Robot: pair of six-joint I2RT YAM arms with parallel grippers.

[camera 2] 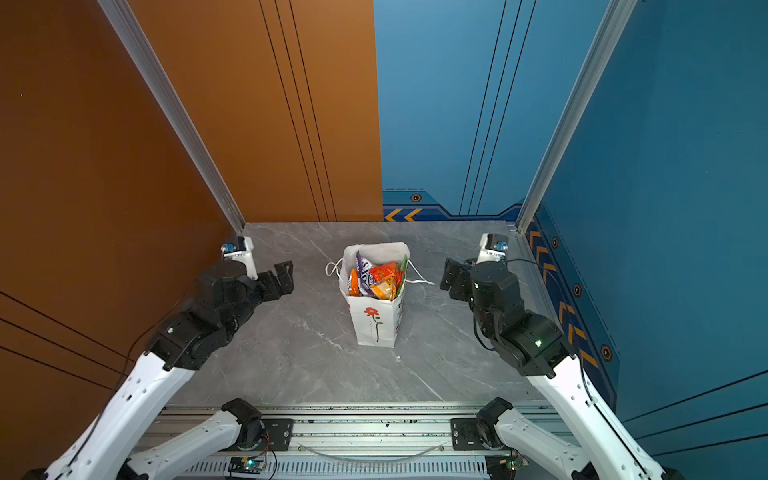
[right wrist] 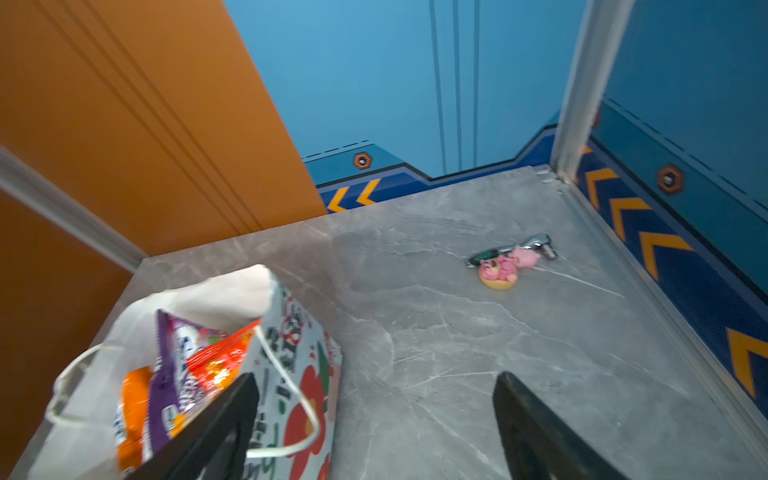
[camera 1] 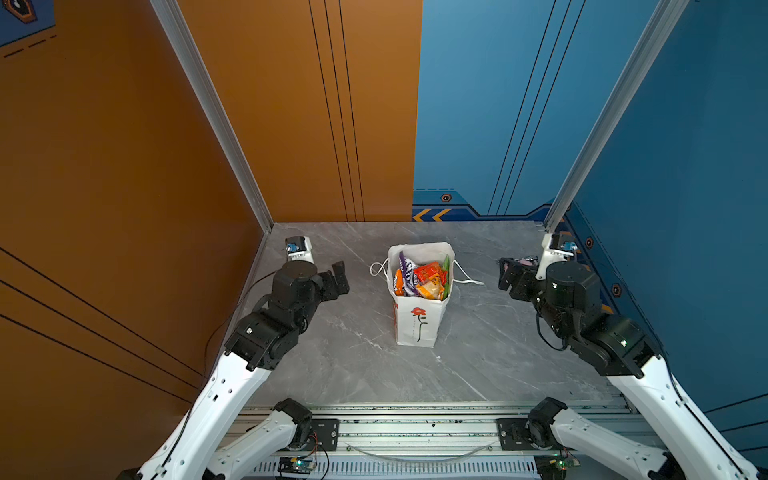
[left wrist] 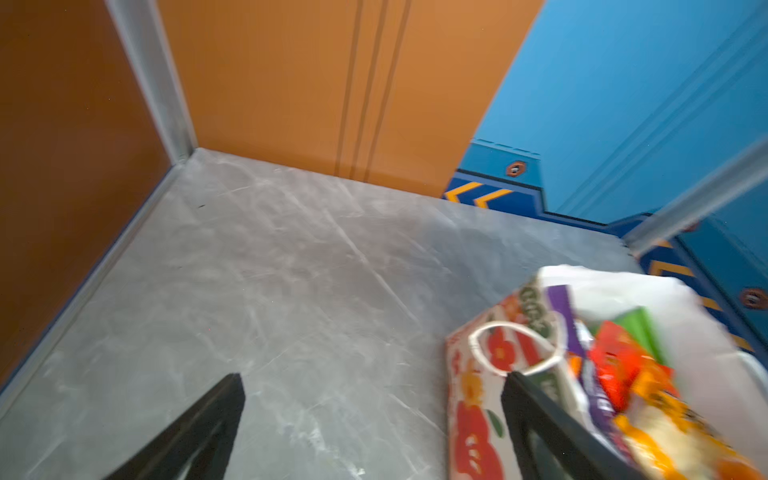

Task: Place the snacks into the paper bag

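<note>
grey marble table (camera 1: pixel 353 353) with the paper bag (camera 1: pixel 417 320) standing upright near its middle, seen in both top views (camera 2: pixel 374 324). the bag's long axis is vertical and its open mouth points straight up. the face printed with a red flower on a black stem is turned toward the near edge, where the arm bases sit. one white cord handle (camera 1: pixel 376 269) droops over the rim on the left and one (camera 1: pixel 467 278) on the right.

the snacks (camera 1: pixel 424 278) are inside the bag, filling it to the rim. a purple packet (camera 1: pixel 406 270) stands on end at the left, its long axis roughly vertical and its top edge poking above the rim. an orange packet (camera 1: pixel 399 282) lies against the left wall, a red-orange packet (camera 1: pixel 428 272) and a yellow one (camera 1: pixel 430 289) lie in the middle, and a green packet (camera 1: pixel 446 274) stands against the right wall.

the left gripper (camera 1: pixel 340 279) is left of the bag, apart from it, pointing toward it. in the left wrist view (left wrist: pixel 374 382) its jaws stand wide with nothing between them. the right gripper (camera 1: pixel 504 274) is right of the bag, apart from it, also pointing inward. in the right wrist view (right wrist: pixel 377 380) its jaws are wide and empty.

a small pink toy (right wrist: pixel 500 270) lies on the table near the far right corner, touching a small metal object (right wrist: pixel 515 247) behind it.
</note>
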